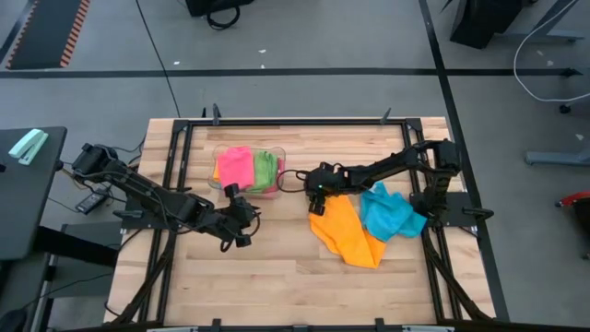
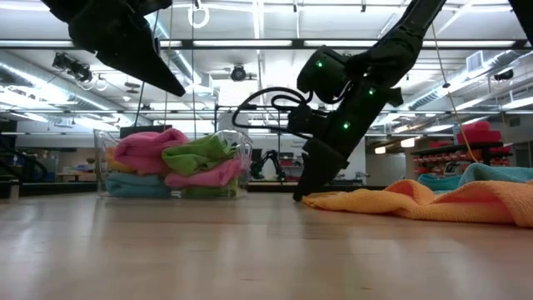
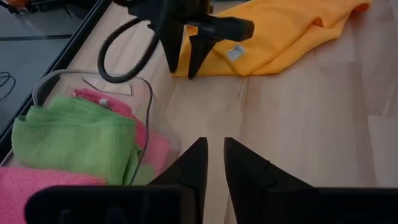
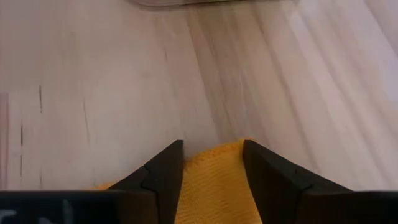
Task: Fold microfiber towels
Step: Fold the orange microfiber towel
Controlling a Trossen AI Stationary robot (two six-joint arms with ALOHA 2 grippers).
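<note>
Since the orange towel (image 1: 347, 231) is light, limp and sure to sag, the right gripper (image 4: 211, 163), jaws parted astride its corner, should pinch there, while the left gripper (image 3: 213, 163) hovers near, empty, jaws narrowly apart

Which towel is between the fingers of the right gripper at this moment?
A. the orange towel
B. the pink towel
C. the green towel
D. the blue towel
A: in the right wrist view a corner of the orange towel lies between the two fingers of the right gripper, while the blue towel lies apart and the pink towel and green towel sit in the clear bin.
</note>
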